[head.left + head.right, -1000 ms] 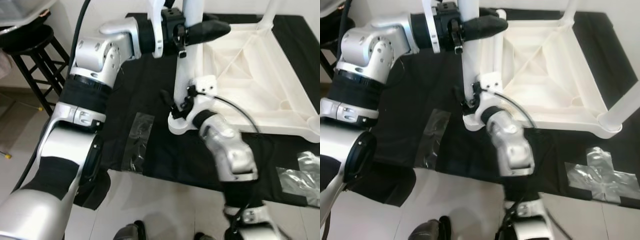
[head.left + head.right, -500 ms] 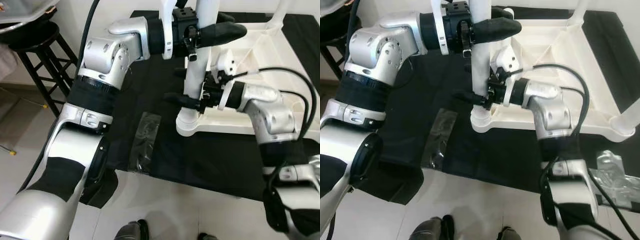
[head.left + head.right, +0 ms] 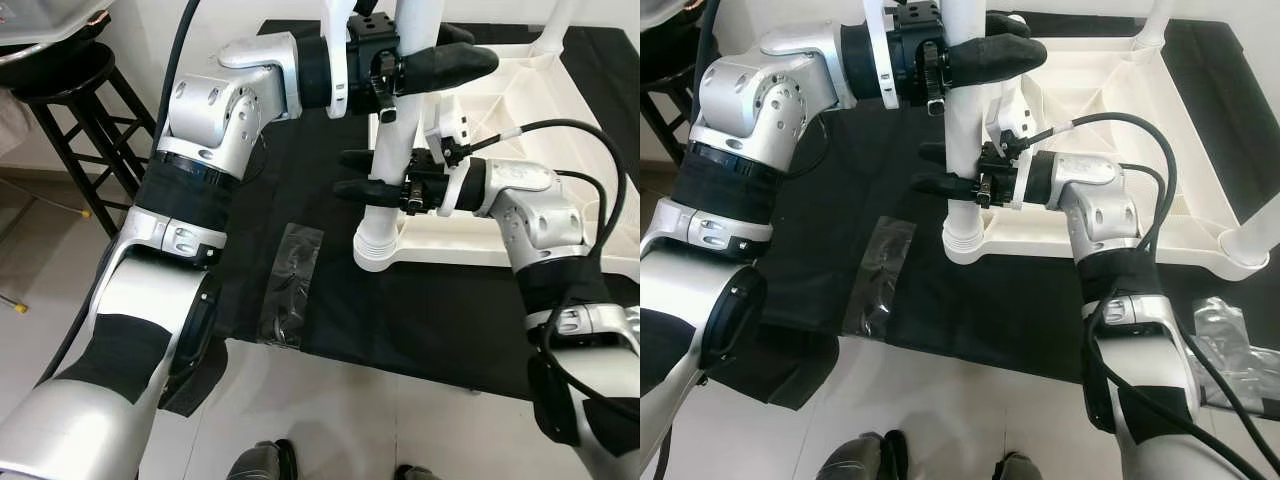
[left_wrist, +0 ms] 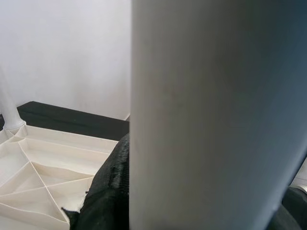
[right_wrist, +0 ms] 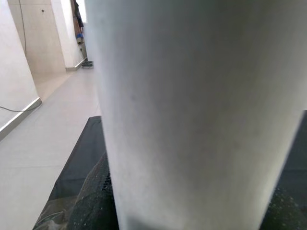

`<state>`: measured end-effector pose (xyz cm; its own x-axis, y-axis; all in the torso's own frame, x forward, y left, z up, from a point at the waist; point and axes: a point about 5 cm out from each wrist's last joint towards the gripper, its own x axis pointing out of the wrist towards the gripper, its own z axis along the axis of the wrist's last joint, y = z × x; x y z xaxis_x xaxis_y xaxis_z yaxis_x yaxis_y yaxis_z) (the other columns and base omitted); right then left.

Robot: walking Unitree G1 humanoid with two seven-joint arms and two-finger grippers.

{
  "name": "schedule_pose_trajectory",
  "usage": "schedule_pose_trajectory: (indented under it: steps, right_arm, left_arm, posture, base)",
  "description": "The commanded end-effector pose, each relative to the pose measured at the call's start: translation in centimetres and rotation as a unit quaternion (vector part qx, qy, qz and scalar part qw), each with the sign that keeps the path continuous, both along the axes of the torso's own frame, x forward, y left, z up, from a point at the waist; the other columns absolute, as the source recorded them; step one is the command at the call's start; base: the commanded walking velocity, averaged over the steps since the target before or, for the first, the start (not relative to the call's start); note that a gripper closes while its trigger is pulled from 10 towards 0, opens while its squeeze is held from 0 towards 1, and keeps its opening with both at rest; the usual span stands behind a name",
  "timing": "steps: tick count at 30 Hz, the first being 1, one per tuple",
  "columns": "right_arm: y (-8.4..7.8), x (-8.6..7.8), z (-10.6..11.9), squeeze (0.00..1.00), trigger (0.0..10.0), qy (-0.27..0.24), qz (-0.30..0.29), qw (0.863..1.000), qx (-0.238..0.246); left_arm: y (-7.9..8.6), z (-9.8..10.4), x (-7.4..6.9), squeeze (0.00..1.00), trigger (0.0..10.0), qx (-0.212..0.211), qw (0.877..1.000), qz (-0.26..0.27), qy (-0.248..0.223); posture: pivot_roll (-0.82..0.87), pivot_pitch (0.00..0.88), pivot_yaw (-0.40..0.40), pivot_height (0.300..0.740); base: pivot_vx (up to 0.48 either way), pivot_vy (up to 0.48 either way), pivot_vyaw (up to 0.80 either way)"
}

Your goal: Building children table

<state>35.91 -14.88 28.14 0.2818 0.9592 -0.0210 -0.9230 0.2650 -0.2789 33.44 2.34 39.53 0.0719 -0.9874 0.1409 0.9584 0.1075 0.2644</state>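
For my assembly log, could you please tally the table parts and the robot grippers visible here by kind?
Upside-down white tabletop: 1
White table legs: 3 (gripped, far corner, right corner)
Grippers: 2 (left gripper, right gripper)
Total: 6

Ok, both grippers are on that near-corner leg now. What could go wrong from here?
1. Both the left gripper and the right gripper hold the same white leg. If the arms pull differently, the leg could tilt in its corner socket and jam or crack.
2. The upturned tabletop rests loose on the black cloth, so sideways force may slide it.
3. The right arm's cable loops over the tabletop and could snag.
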Motion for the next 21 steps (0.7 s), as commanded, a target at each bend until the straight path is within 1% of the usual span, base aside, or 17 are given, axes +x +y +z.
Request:
schedule_pose_trajectory:
  steps: [1,2,3,4,5,6,8,9,10,11,12,13,14,16,17,20,21]
  right_arm:
    - [0.4,0.1,-0.8,0.00,0.0,0.009,0.005,1.000,0.000]
    - [0.3,0.3,-1.2,0.00,0.0,0.010,-0.011,1.000,0.001]
    - [0.3,0.5,-1.7,0.00,0.0,0.013,-0.038,0.999,0.001]
    - [0.5,0.5,-2.5,0.00,0.0,0.017,-0.071,0.997,0.002]
    - [0.5,0.5,-2.5,0.00,0.0,0.017,-0.071,0.997,0.002]
    - [0.7,0.3,-3.2,0.00,0.0,0.020,-0.096,0.995,0.004]
    - [0.7,0.3,-3.2,0.00,0.0,0.020,-0.096,0.995,0.004]
    - [1.0,-0.2,-4.0,0.00,0.0,0.028,-0.115,0.993,0.007]
    - [1.9,-0.9,-5.1,0.00,0.0,0.047,-0.142,0.989,0.017]
    - [3.7,-1.2,-6.6,0.00,0.0,0.076,-0.255,0.962,0.057]
    - [3.7,-1.2,-6.6,0.00,0.0,0.076,-0.255,0.962,0.057]
    - [4.4,-1.9,-8.3,0.00,0.0,0.109,-0.391,0.910,0.082]
    - [5.5,-3.4,-9.9,0.00,0.0,0.126,-0.453,0.879,0.084]
    - [5.5,-3.4,-9.9,0.00,0.0,0.126,-0.453,0.879,0.084]
    - [7.4,-4.6,-11.1,0.00,0.0,0.128,-0.473,0.867,0.089]
    - [7.9,-4.4,-10.9,0.00,0.0,0.120,-0.466,0.872,0.093]
    - [8.2,-4.0,-10.5,0.00,0.0,0.114,-0.464,0.873,0.098]
  left_arm:
    - [-0.7,-1.3,-0.4,0.00,0.0,0.027,0.999,-0.038,0.020]
    - [-0.7,-1.2,-0.4,0.00,0.0,0.024,0.999,-0.033,0.012]
    - [-0.6,-1.2,-0.4,1.00,10.0,0.021,0.999,-0.031,0.008]
    - [-0.6,-1.1,-0.4,1.00,10.0,0.017,0.999,-0.031,0.007]
    - [-0.6,-1.1,-0.4,1.00,10.0,0.017,0.999,-0.031,0.007]
    - [-0.6,-1.1,-0.4,1.00,10.0,0.014,0.999,-0.031,0.007]
    - [-0.6,-1.1,-0.4,1.00,10.0,0.014,0.999,-0.031,0.007]
    - [-0.5,-1.1,-0.4,1.00,10.0,0.012,1.000,-0.027,0.008]
    - [-0.4,-1.1,-0.3,1.00,10.0,0.012,1.000,-0.024,0.006]
    - [-0.2,-1.0,-0.2,1.00,10.0,0.013,1.000,-0.017,0.004]
    - [-0.2,-1.0,-0.2,1.00,10.0,0.013,1.000,-0.017,0.004]
    - [0.0,-1.0,-0.1,0.41,10.0,0.014,1.000,-0.013,0.002]
    - [0.1,-0.9,0.0,0.00,10.0,0.016,1.000,-0.010,0.003]
    - [0.1,-0.9,0.0,0.00,10.0,0.016,1.000,-0.010,0.003]
    - [0.0,-1.0,0.1,0.00,10.0,0.019,1.000,-0.005,0.009]
    - [0.0,-1.1,0.1,0.00,10.0,0.022,1.000,-0.008,0.011]
    - [0.0,-1.1,0.2,0.00,10.0,0.024,1.000,-0.007,0.011]
  posture:
    - [0.07,0.192,0.079,0.740]
    - [0.07,0.192,0.079,0.740]
    - [0.06,0.191,0.071,0.740]
    - [0.06,0.195,0.069,0.740]
    - [0.06,0.195,0.069,0.740]
    - [0.06,0.195,0.069,0.740]
    - [0.06,0.195,0.069,0.740]
    - [0.06,0.200,0.070,0.740]
    - [0.06,0.202,0.065,0.740]
    - [0.07,0.201,0.060,0.740]
    - [0.07,0.201,0.060,0.740]
    - [0.07,0.204,0.061,0.740]
    - [0.07,0.210,0.065,0.740]
    - [0.07,0.210,0.065,0.740]
    - [0.07,0.202,0.083,0.740]
    - [0.07,0.198,0.086,0.740]
    - [0.07,0.192,0.083,0.740]
  base:
    - [0.000,0.000,0.00]
    - [0.000,0.000,0.00]
    - [0.000,0.000,0.00]
    - [0.000,0.000,0.00]
    - [0.000,0.000,0.00]
    - [0.000,0.000,0.00]
    - [0.000,0.000,0.00]
    - [0.000,0.000,0.00]
    - [0.000,0.000,0.00]
    - [0.000,0.000,0.00]
    - [0.000,0.000,0.00]
    - [0.000,0.000,0.00]
    - [0.000,0.000,0.00]
    - [0.000,0.000,0.00]
    - [0.000,0.000,0.00]
    - [0.000,0.000,0.00]
    - [0.000,0.000,0.00]
